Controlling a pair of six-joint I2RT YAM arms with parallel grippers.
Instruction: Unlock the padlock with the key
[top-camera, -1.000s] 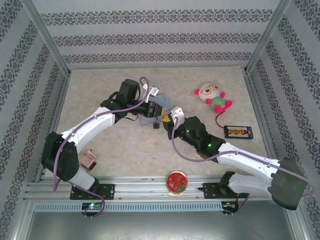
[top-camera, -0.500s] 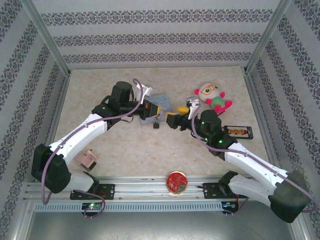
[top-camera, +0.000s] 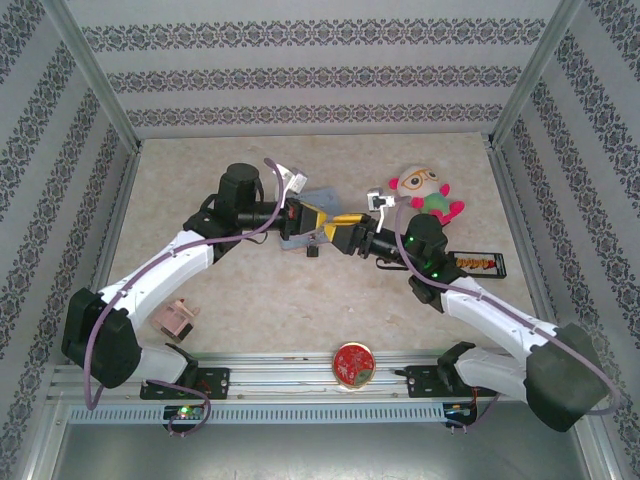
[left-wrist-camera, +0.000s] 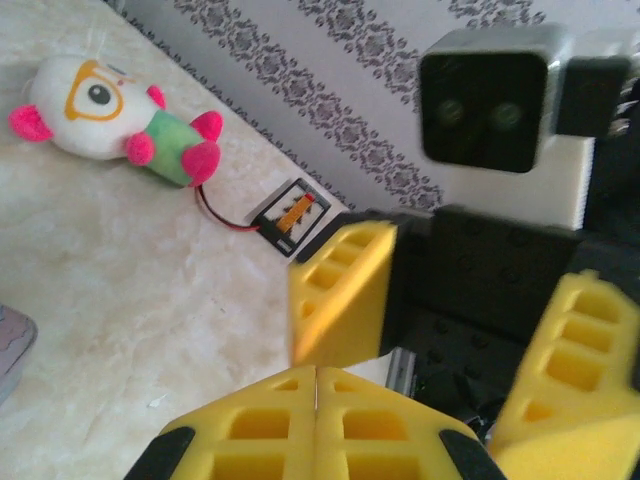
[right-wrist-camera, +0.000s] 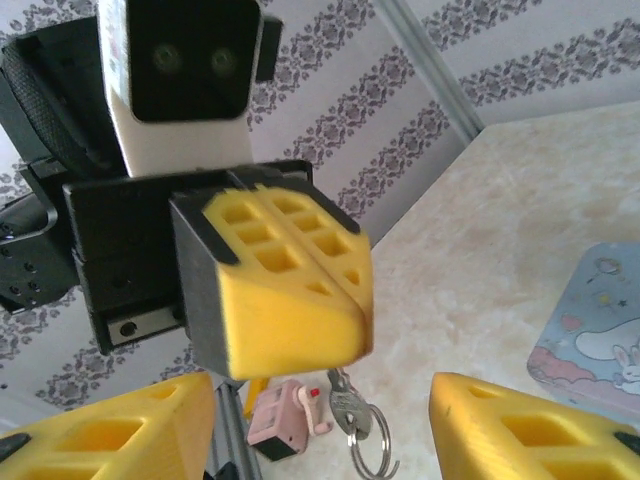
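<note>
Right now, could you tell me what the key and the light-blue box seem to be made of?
The key looks like bare grey metal, given its dull sheen and thin flat shape. The light-blue box, smooth with a cartoon print, may be tin or plastic.

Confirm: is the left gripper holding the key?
Yes, the key hangs from the tips of the shut left gripper.

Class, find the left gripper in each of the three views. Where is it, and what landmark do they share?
Top external: left gripper at centre, slightly left.
Left wrist: left gripper at bottom centre, shut.
Right wrist: left gripper left of centre, the key hanging beneath it.
Shared landmark: the open right gripper, facing it.
</note>
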